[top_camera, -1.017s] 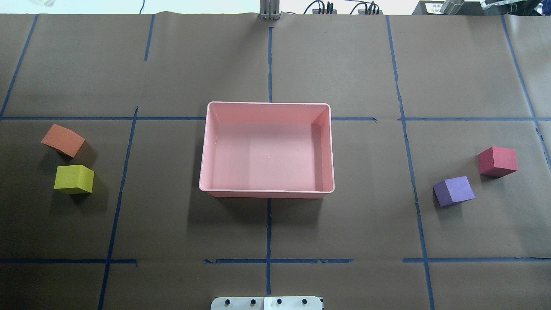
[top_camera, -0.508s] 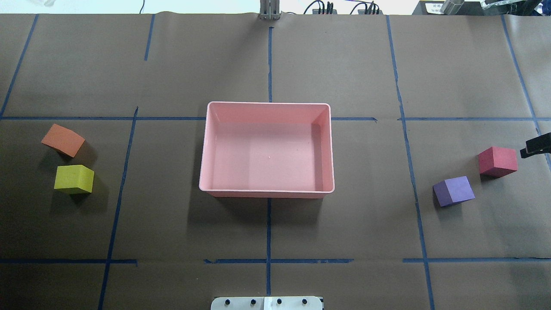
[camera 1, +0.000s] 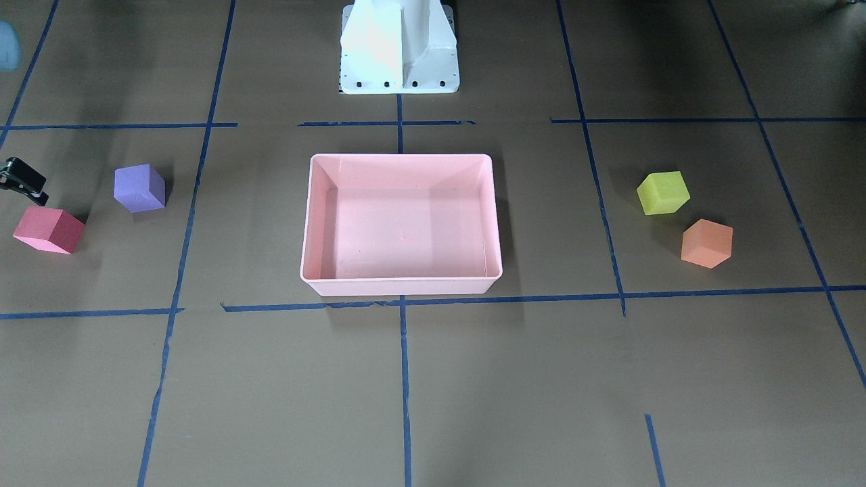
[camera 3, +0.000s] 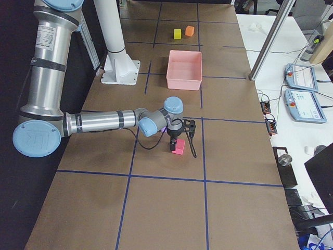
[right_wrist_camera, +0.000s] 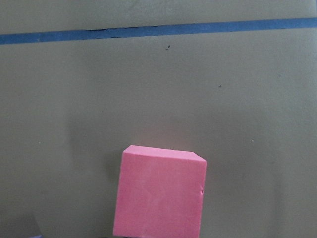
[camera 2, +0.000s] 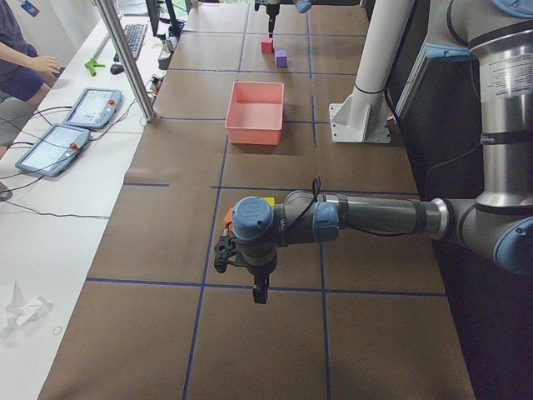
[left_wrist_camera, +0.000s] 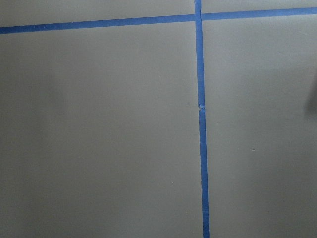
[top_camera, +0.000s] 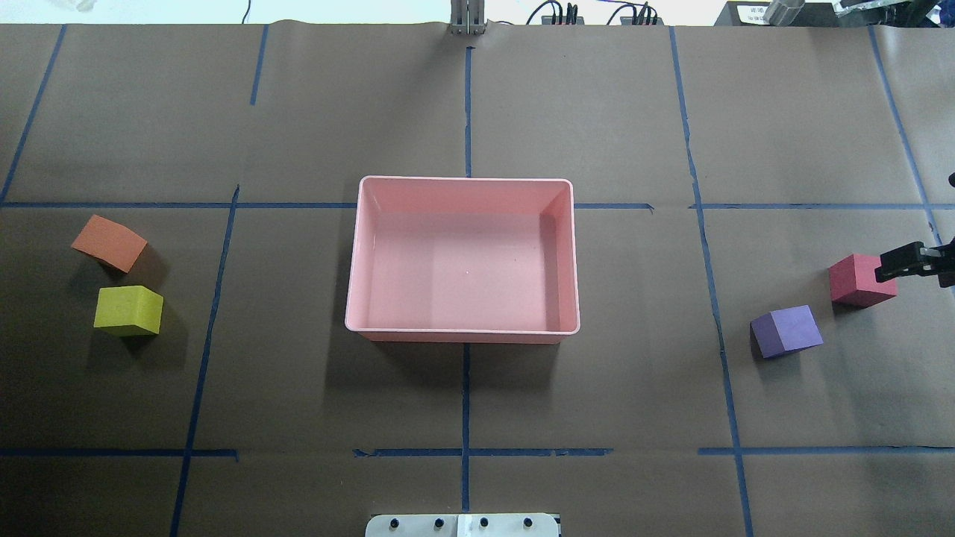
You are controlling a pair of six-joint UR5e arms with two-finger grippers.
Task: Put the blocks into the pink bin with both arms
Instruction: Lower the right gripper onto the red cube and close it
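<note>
The pink bin point(top_camera: 462, 179) sits empty at the table's middle. The orange block point(top_camera: 109, 242) and the yellow-green block point(top_camera: 128, 310) lie at the far left. The purple block point(top_camera: 786, 331) and the pink-red block point(top_camera: 854, 280) lie at the far right. My right gripper point(top_camera: 895, 265) reaches in from the right edge, over the pink-red block's right side; only part of it shows, but it is open. The right wrist view shows the pink-red block point(right_wrist_camera: 159, 192) just below. My left gripper point(camera 2: 260, 292) hangs over bare table; I cannot tell its state.
The white pedestal base point(camera 1: 399, 47) stands on the robot's side of the bin. Blue tape lines cross the brown table cover. A metal post point(camera 2: 125, 58) and tablets point(camera 2: 71, 125) stand on the operators' side table.
My right gripper has come in from the overhead view's right edge and moved left until it overlaps the pink-red block. The blocks and bin have not moved.
</note>
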